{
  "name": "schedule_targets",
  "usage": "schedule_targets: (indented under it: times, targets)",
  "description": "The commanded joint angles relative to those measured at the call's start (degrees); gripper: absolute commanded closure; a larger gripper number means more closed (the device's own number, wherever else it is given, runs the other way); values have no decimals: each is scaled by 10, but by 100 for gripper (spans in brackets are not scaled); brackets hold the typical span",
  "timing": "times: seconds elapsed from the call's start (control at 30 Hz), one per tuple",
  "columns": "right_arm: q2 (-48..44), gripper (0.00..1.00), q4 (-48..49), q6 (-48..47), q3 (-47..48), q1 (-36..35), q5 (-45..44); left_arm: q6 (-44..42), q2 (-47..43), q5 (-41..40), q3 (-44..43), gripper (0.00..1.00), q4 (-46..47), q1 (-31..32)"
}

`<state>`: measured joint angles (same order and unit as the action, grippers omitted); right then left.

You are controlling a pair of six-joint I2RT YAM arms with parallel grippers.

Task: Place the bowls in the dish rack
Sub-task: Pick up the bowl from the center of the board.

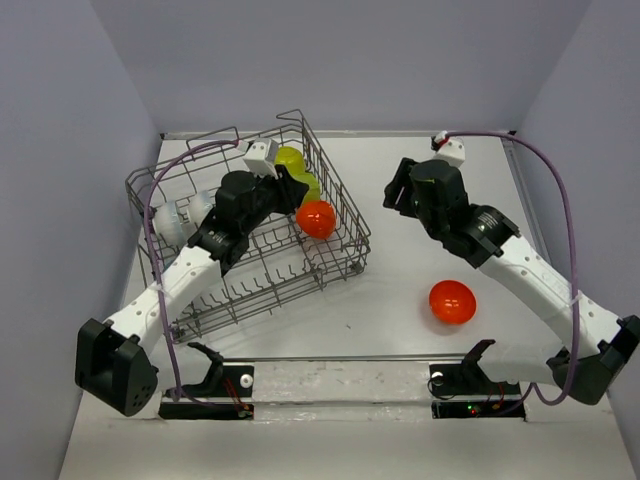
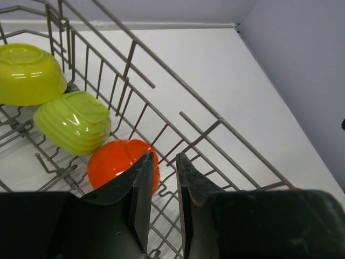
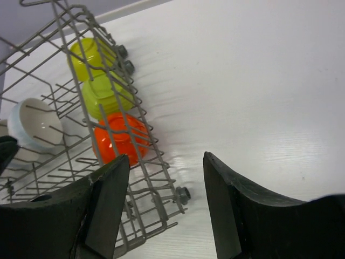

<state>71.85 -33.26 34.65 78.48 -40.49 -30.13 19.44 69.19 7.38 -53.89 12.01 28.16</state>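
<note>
- From above, we see the left gripper (image 1: 293, 192) hovering above the dish rack (image 1: 345, 255), which sits askew on the left of the table (image 1: 400, 340). The right gripper (image 1: 400, 188) hangs just outside the rack's right wall.
- Along that wall stand a smooth yellow-green bowl (image 1: 290, 158), a ribbed yellow-green bowl (image 1: 310, 187) and an orange-red bowl (image 1: 316, 219). A white bowl (image 1: 176, 222) sits at the rack's left side.
- A second orange-red bowl (image 1: 452, 301), glossy, lies on the table well apart from the rack.
- In the left wrist view, the jaws stand a narrow slit apart with rack wire showing through and nothing gripped. The orange-red bowl sits well beyond the fingertips, not touching.
- In the right wrist view, the fingers are spread wide over bare table, empty. The coloured bowls stand tilted behind the wires.
</note>
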Motion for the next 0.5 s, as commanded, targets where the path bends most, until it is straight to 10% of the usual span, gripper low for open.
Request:
schedule_targets:
  times: [0.0, 0.47]
  targets:
    - [-41, 37, -35, 27, -41, 6, -93, 6, -47, 21, -39, 67, 34, 22]
    - [-131, 44, -179, 180, -230, 53, -140, 0, -53, 30, -72, 65, 37, 93]
